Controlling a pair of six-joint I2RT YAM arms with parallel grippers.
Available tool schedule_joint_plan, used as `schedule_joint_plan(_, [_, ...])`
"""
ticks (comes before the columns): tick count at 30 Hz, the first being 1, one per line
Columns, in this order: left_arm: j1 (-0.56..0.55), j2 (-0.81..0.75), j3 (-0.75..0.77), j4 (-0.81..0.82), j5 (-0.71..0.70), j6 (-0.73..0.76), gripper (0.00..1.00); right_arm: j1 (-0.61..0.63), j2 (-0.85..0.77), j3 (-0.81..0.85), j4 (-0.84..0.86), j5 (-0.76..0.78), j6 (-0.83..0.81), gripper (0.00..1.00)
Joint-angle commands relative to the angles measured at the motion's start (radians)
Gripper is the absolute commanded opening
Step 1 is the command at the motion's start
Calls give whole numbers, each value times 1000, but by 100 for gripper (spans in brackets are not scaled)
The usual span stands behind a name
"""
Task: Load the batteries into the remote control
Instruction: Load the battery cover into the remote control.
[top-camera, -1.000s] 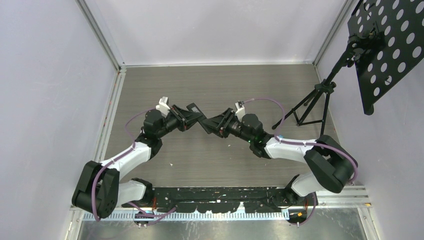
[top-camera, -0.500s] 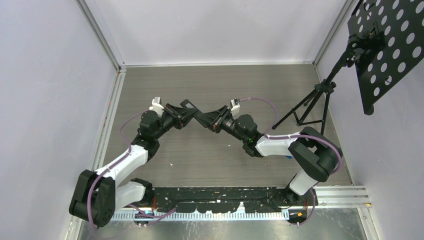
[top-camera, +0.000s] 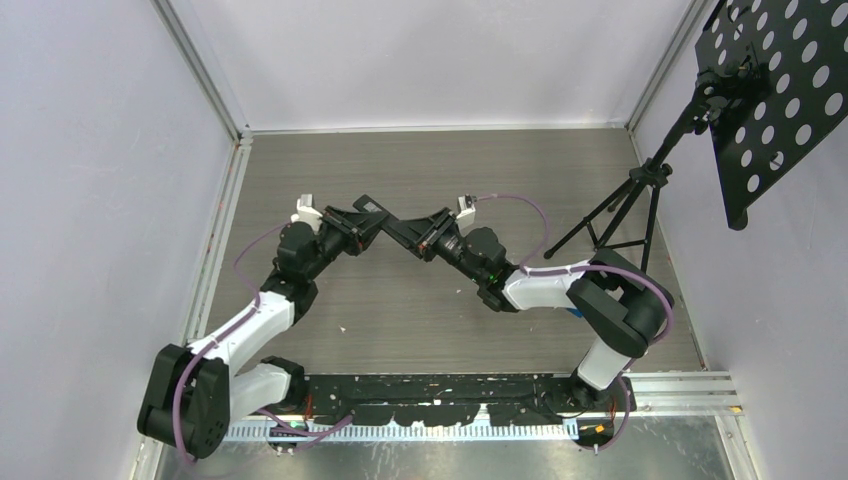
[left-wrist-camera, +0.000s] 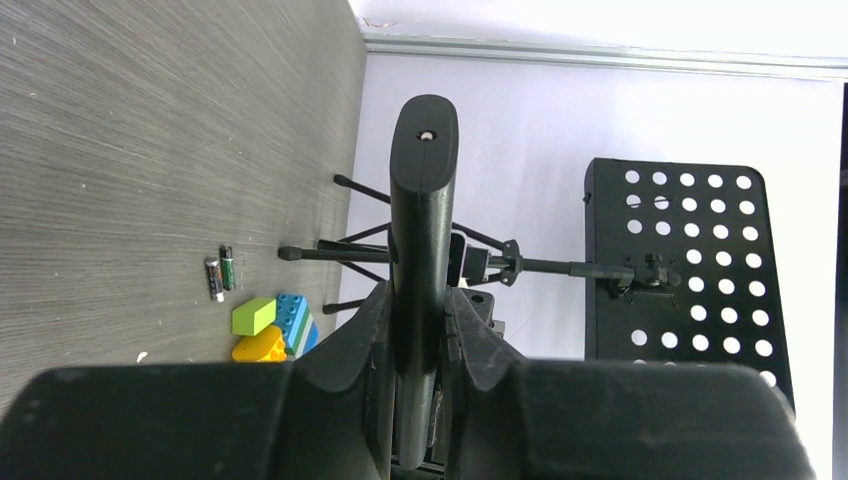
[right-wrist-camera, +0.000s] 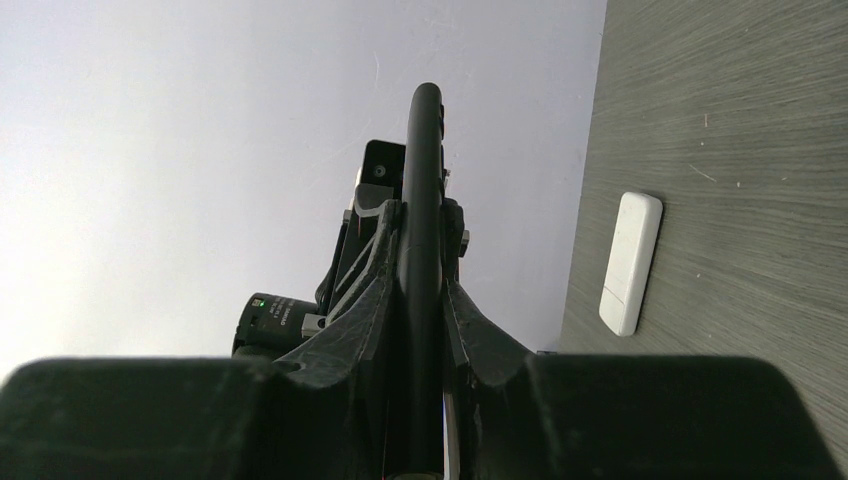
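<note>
Shifted leftward, left claw (left-wrist-camera: 418, 340) and right claw (right-wrist-camera: 420, 290) each pinch an end of the slim, black remote (left-wrist-camera: 424, 160).

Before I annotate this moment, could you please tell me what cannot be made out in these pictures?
- Black remote: battery bay unseen. Both wrist views show it edge-on, and the top view shows it too small.
- Batteries: only two show, in the left wrist view. Their markings are too small to read, and any others are out of sight.
- White slab, right wrist view: too plain to tell a remote from a cover.
</note>
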Motion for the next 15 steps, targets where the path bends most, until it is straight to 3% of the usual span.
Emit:
schedule_joint_plan(1, [-52, -62, 63, 53, 197, 16, 0, -5, 24, 32, -59, 75, -92, 18])
schedule_joint_plan(7, [-25, -79, 79, -64, 173, 166, 0, -46, -40, -62, 61, -113, -86, 27])
schedule_joint_plan(10, [3, -86, 104, -69, 220, 242, 0, -69, -88, -146, 219, -157, -68, 45])
schedule_joint_plan(15, [19, -95, 200, -201, 335, 412, 0, -81, -152, -164, 257, -275, -93, 76])
